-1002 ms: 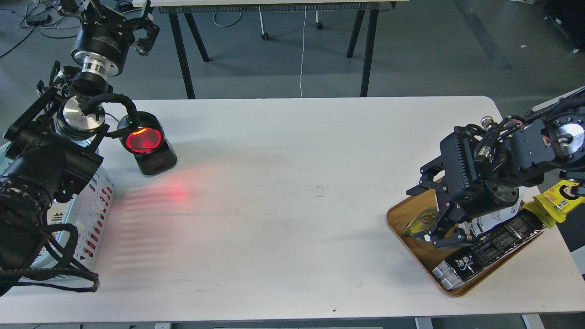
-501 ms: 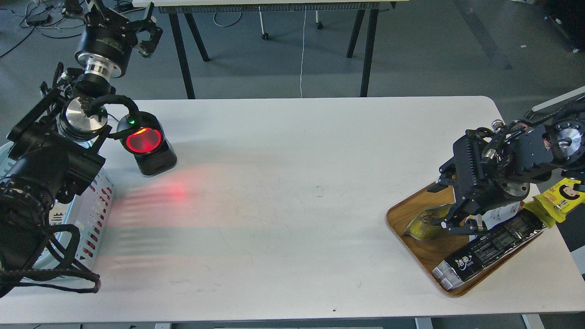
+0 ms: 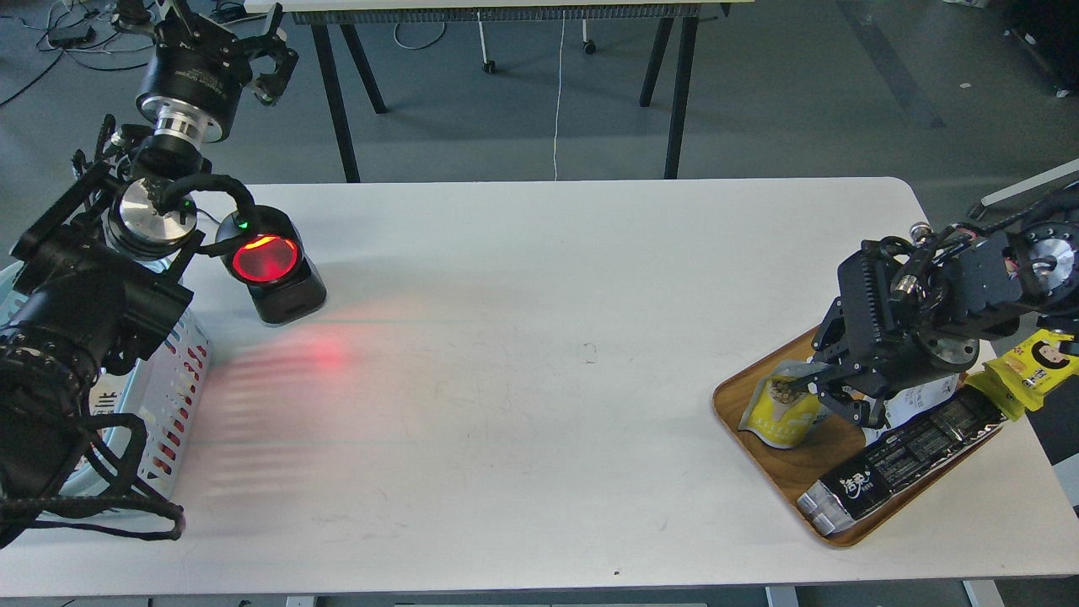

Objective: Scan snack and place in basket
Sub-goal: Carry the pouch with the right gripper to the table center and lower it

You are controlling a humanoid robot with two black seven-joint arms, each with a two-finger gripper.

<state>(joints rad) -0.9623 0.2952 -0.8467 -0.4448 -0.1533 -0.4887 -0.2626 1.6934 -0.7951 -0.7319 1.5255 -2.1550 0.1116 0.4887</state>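
The snack [image 3: 780, 410], a yellow-and-white pouch with a round nut picture, stands upright and lifted at its top over the left part of the wooden tray [image 3: 753, 451]. My right gripper [image 3: 819, 389] is shut on the pouch's upper right edge. The pale blue basket [image 3: 181, 375] with slotted sides is at the far left table edge, mostly hidden under my left arm. My left gripper [image 3: 226, 38] is raised high beyond the table's back left corner, fingers spread and empty.
A black scanner [image 3: 271, 268] with a glowing red window stands at the back left and casts red light on the table. A long black pack [image 3: 902, 459] and a white pack lie in the tray. A yellow packet [image 3: 1035, 362] lies off its right end.
My right gripper closed on the snack and pulled it up from lying flat in the tray to standing upright. The left arm barely moved.
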